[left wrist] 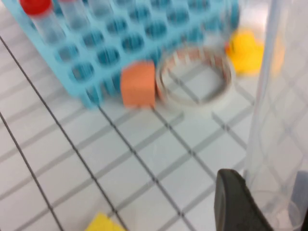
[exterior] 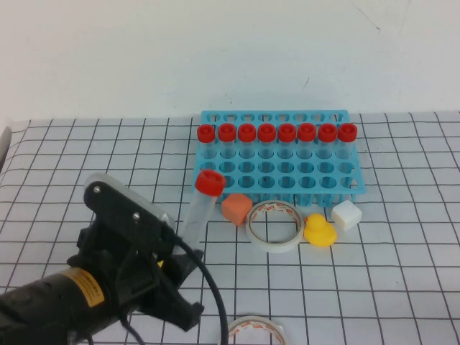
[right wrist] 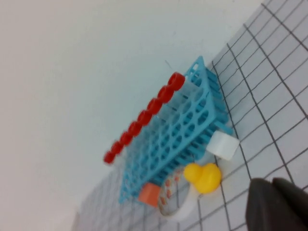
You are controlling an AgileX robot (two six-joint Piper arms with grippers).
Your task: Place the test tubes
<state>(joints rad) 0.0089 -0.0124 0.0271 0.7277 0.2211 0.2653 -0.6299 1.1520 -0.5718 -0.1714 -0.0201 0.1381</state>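
Observation:
My left gripper (exterior: 178, 250) is at the front left of the table, shut on the lower end of a clear test tube with a red cap (exterior: 201, 207) that stands nearly upright and leans toward the rack. In the left wrist view the tube (left wrist: 279, 110) sits between the gripper's (left wrist: 272, 207) dark fingers (left wrist: 236, 202). Behind it stands the blue rack (exterior: 287, 188), with several red-capped tubes (exterior: 277, 133) in a row in front of its empty back row. My right gripper (right wrist: 276, 204) shows only in its own wrist view, shut and empty, off to the right of the rack (right wrist: 178, 134).
In front of the rack lie an orange cube (exterior: 236, 208), a tape ring (exterior: 273, 226), a yellow duck (exterior: 319, 230) and a white cube (exterior: 346, 214). A second tape roll (exterior: 256, 330) lies at the front edge. A yellow object (left wrist: 103, 222) lies near my left gripper.

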